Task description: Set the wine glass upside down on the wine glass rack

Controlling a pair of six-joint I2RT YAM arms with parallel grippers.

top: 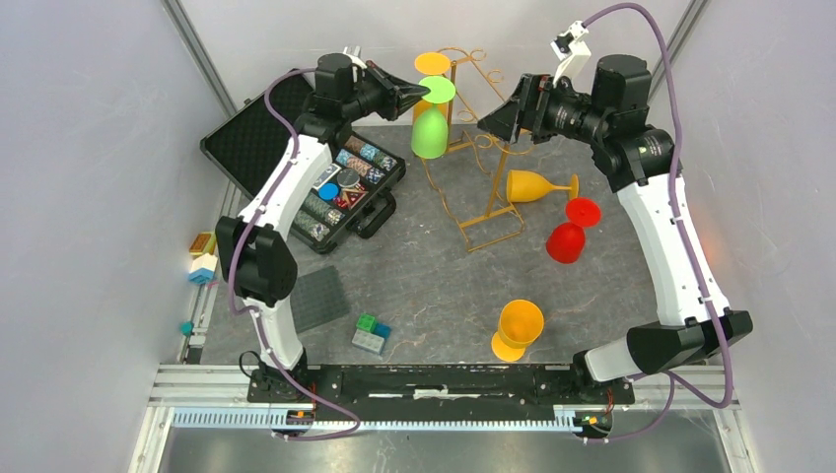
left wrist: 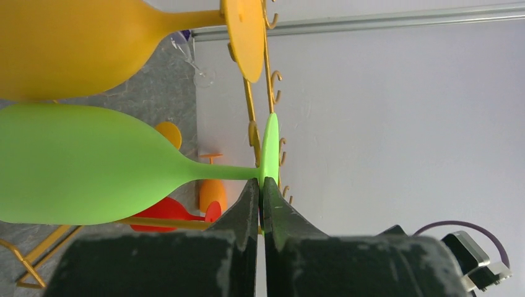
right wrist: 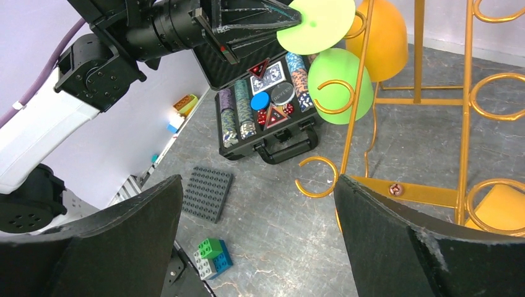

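A green wine glass (top: pixel 429 133) hangs upside down, bowl down, its foot (top: pixel 439 91) level with the upper left side of the gold wire wine glass rack (top: pixel 483 187). My left gripper (top: pixel 422 93) is shut on the rim of that foot (left wrist: pixel 270 145). The stem (left wrist: pixel 216 172) runs next to the rack's upright (left wrist: pixel 251 105); whether it sits in a loop I cannot tell. An orange glass (left wrist: pixel 68 46) hangs upside down from the rack just above it. My right gripper (top: pixel 491 118) stands open and holds nothing, close to the rack's right side (right wrist: pixel 464 93).
An open black case of poker chips (top: pixel 345 187) lies left of the rack. A yellow glass (top: pixel 532 185) lies on its side, a red one (top: pixel 570 236) beside it, an orange one (top: pixel 518 328) nearer the front. A grey studded plate (top: pixel 320 298) and stacked bricks (top: pixel 372 333) lie front left.
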